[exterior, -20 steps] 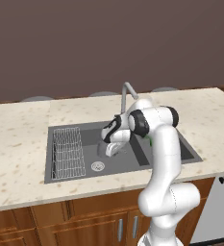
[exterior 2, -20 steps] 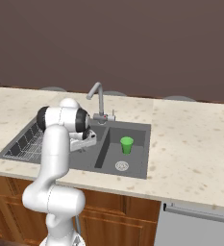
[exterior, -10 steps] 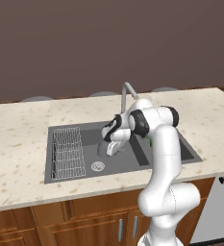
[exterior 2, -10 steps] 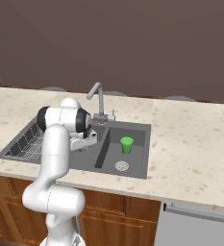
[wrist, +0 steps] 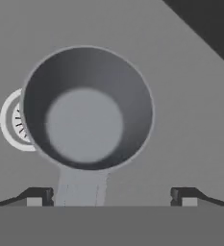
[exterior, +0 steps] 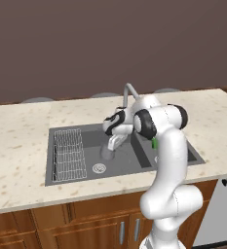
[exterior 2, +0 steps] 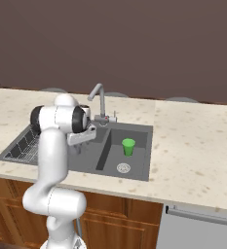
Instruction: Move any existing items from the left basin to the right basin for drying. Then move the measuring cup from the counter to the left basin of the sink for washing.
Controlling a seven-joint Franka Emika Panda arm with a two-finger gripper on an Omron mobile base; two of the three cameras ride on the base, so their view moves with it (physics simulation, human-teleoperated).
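Bench, beige speckled stone, is carrying the sink; you are working across it left to right.

Wire rack: sitting at the left end of the left basin, beside the round silver drain.

Measuring cup: you are looking straight down into its grey bowl in the hand view, with the drain peeking out from behind its left rim. Its flat handle is running down toward the end effector. In the left base view the cup is let go and resting inside the left basin, just under the hand.

End effector: its fingers are standing wide apart, and the handle is lying between them, nearer the left one. They are not pinching it.

Advice for this step: you are likely finishing the placement. Keep lifting the open hand straight up and away so the fingers are not dragging the handle.

Right basin: the green tumbler is standing upright in it, above its drain.
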